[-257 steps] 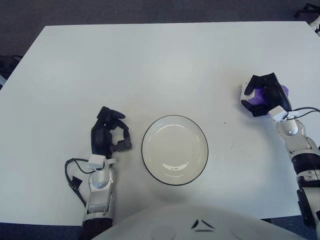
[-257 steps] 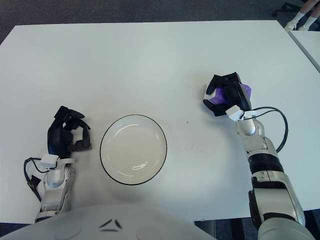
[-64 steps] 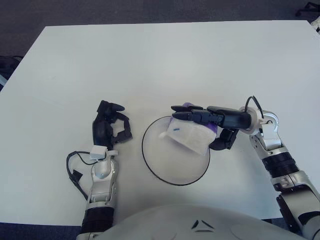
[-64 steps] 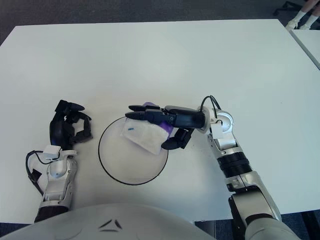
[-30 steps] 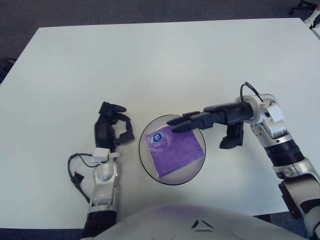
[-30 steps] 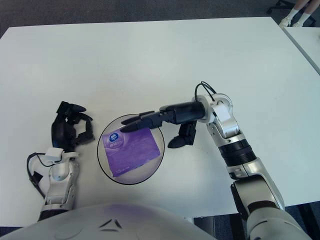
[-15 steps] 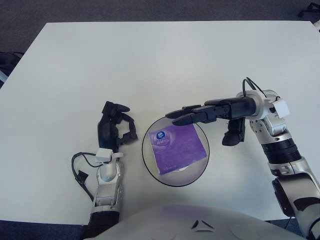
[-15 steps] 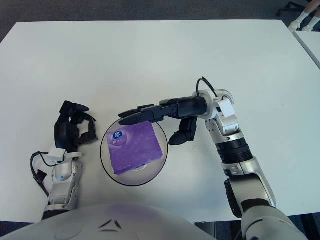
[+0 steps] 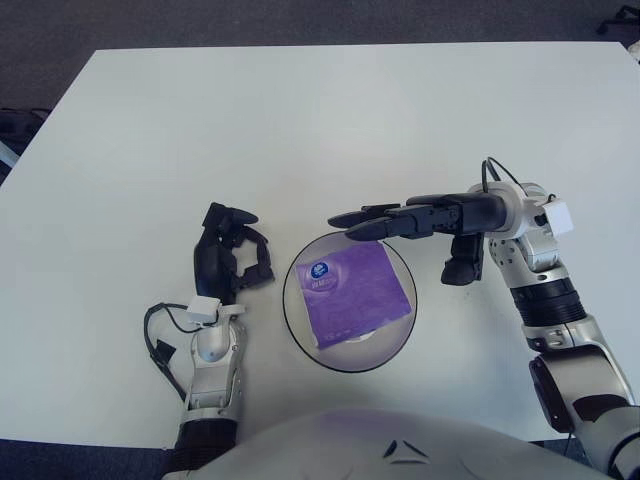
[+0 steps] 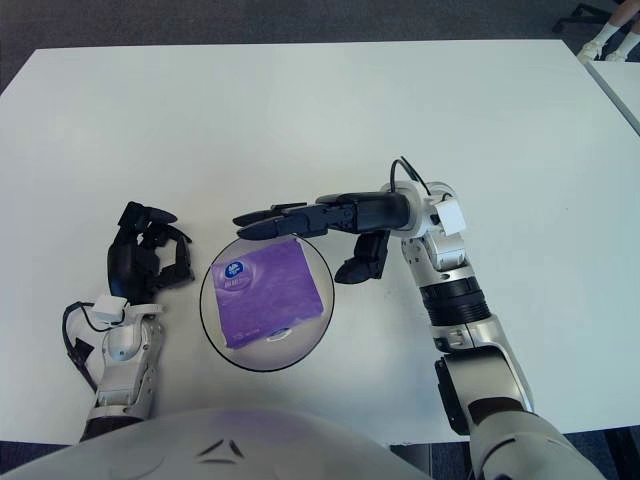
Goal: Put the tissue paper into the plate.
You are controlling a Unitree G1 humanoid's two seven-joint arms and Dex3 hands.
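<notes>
1. Fingers (image 9: 375, 222) of the right hand (image 9: 430, 225): extended and spread, holding nothing. They reach leftward over the far rim of the plate (image 9: 296, 320), above the tissue pack (image 9: 353, 293). The thumb hangs downward just right of the plate.
2. Tissue pack: a flat, roughly square purple packet with a glossy wrapper. A round white-and-blue logo sits at its far-left corner as seen from the head camera.
3. Tissue pack position: inside the plate, lying flat and covering most of the plate's centre. A small crescent of white plate shows at its near edge.
4. Tissue pack orientation: rotated slightly, so its edges are not square to the table edges. The left edge runs from the logo corner down toward the robot; the far-right corner lies near the plate's far-right rim. No clear long axis can be read, as the sides appear nearly equal.
5. Plate: round, white, with a dark rim, standing on the table (image 9: 300, 120) directly in front of the robot.
6. Left hand (image 9: 228, 260): shows just left of the plate, fingers curled inward, gripping nothing.
7. Table: white, with dark floor visible beyond its far edge.
</notes>
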